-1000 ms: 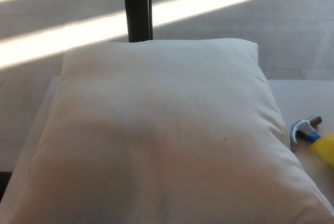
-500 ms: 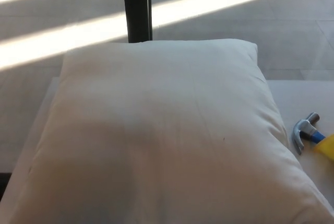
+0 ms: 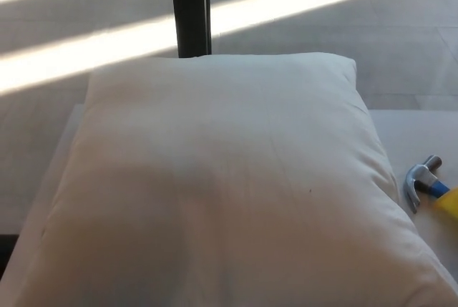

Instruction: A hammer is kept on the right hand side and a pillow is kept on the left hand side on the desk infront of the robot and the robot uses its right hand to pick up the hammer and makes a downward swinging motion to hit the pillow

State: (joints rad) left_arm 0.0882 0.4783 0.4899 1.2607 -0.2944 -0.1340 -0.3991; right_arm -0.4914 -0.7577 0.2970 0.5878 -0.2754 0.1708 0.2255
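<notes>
The silver-headed claw hammer with a blue neck and yellow handle (image 3: 429, 187) lies on the white desk (image 3: 415, 132) at the far right edge, mostly cut off, so I can't see the grip. Just left of it, maybe touching, sits the big cream fabric pillow (image 3: 222, 185). Neither of my hands is in shot, so I can't tell their state or place things relative to them.

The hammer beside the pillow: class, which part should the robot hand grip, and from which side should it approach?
Probably the yellow handle, approached from the right. The hammer lies flat on the desk, its metal head close to the pillow and its handle running off the picture's right edge, so that end looks free. No robot hand is in view yet.
</notes>
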